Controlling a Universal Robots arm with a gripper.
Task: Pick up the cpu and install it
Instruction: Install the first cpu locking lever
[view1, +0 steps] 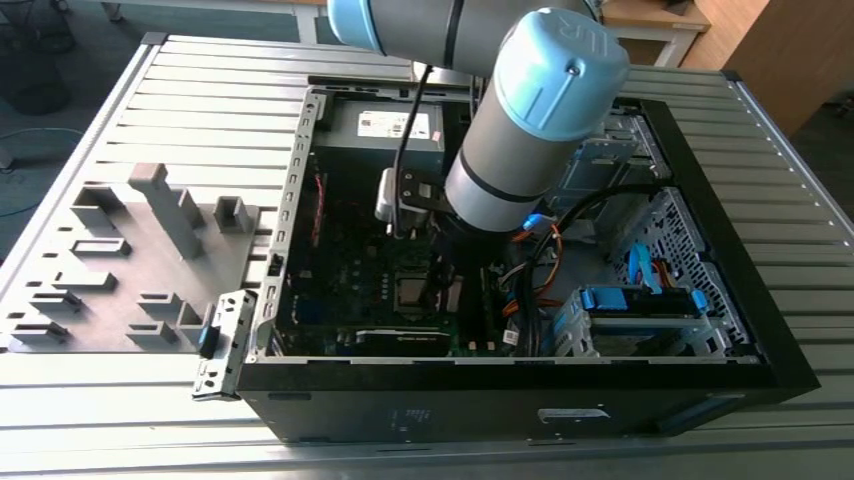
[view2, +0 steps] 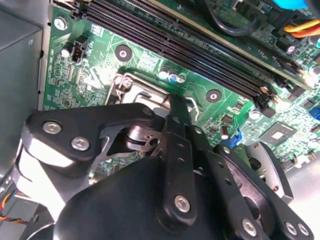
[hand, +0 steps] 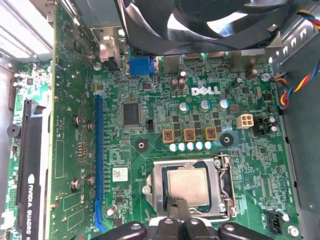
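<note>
The cpu (hand: 187, 184), a flat silvery square, lies in the metal-framed socket (hand: 151, 186) on the green motherboard (hand: 240, 165) inside the open computer case (view1: 727, 290). In the first wrist view my gripper (hand: 176, 206) has its dark fingertips pressed together at the cpu's near edge, touching it. In the second wrist view the gripper (view2: 172, 106) tapers to a closed point over the socket frame (view2: 134, 86), with its black linkage hiding the chip. The exterior view has the arm (view1: 534, 130) reaching down into the case over the socket (view1: 411, 292).
A black fan (hand: 200, 22) hangs over the board's far side. Memory slots (view2: 200, 55) run past the socket, and a blue slot (hand: 98, 160) and a graphics card (hand: 25, 170) lie beside it. Cables (view1: 547, 260) and drive bays (view1: 641, 305) fill the case's right. A grey fixture tray (view1: 127, 260) stands outside.
</note>
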